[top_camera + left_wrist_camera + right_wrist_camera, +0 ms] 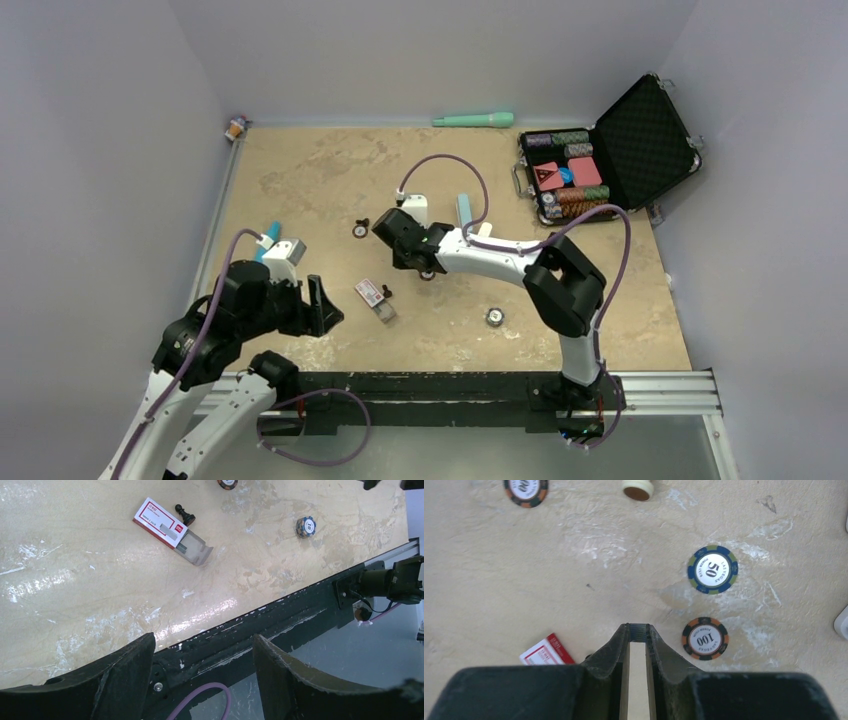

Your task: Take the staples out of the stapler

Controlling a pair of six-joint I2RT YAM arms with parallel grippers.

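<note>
Well apart, left gripper point(202, 645) jaws.

I am viewing a mottled beige tabletop point(320, 170) enclosed by plain pale-grey walls point(430, 50); soft light is glinting off it, and an aluminium rail point(665, 385) is bordering its near edge.

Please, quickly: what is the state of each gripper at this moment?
Left gripper: open, holding nothing.
Right gripper: closed, a small strip of staples between its fingers.
</note>
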